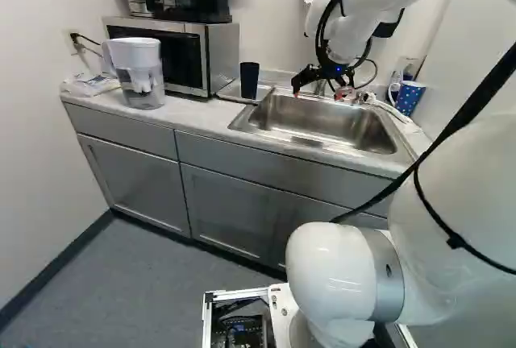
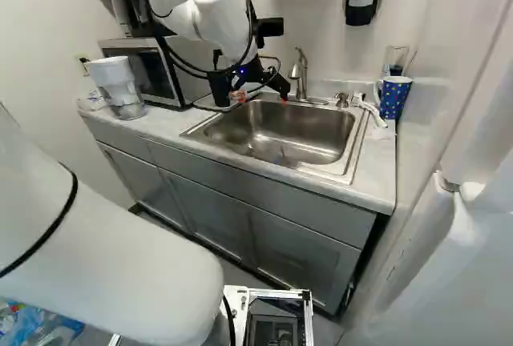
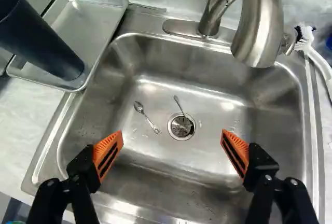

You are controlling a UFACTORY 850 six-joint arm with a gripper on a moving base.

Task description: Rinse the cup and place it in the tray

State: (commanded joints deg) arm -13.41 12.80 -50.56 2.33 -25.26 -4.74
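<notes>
The claw (image 3: 172,134) hangs spread and empty over the sink (image 3: 280,105); the dark cup (image 3: 41,38) stands upright in the tray (image 3: 96,22), near its front sink-side corner, probably so drips miss the tabletop (image 1: 193,119)

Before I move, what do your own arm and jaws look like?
My arm is smooth, rounded and glossy white, with a grey band at a lower joint and black cables strapped along it. A small blue light glows near the wrist. The jaws are black, with ribbed, wedge-shaped orange pads.
</notes>
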